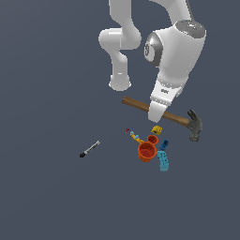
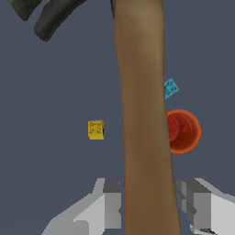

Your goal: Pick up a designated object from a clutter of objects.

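The claw hammer (image 1: 180, 119) is above the floor, lifted over the clutter, and its long brown wooden handle passes between the two fingers (image 2: 112, 204) of the gripper (image 2: 151, 206). The fingers press on both sides of the handle, so they are clamped on it. I judge the hammer stiff and not fragile, but heavy at the dark metal head (image 1: 195, 125), which is far from the grip; it may tilt or slip, so a hold nearer the head seems safer. Below lie an orange cup (image 1: 146, 151), a yellow brick (image 1: 157, 130) and a cyan brick (image 1: 163, 161). The marker (image 1: 89, 149) lies well apart.
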Robot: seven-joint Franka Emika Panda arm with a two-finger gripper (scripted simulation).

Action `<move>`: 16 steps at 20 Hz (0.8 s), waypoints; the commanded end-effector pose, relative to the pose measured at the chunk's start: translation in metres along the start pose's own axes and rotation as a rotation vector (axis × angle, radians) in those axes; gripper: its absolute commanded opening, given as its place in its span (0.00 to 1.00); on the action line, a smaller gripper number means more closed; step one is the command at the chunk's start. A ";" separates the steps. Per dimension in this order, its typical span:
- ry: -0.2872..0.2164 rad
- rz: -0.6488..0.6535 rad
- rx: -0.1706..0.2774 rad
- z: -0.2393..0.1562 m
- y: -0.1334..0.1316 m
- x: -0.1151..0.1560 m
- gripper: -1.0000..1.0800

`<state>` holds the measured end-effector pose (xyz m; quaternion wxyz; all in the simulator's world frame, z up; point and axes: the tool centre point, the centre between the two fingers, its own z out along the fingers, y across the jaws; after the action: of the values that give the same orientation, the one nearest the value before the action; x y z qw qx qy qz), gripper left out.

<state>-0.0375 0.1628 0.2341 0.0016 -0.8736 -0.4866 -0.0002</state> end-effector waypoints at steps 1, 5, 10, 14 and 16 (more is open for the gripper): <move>0.002 0.000 -0.002 -0.026 0.005 0.005 0.00; 0.001 0.000 -0.002 -0.064 0.012 0.013 0.00; 0.000 0.001 -0.002 -0.106 0.021 0.023 0.00; -0.001 0.001 -0.002 -0.131 0.027 0.029 0.00; -0.001 0.002 -0.003 -0.140 0.030 0.032 0.00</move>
<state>0.0017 0.1730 0.3646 0.0008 -0.8740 -0.4860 0.0009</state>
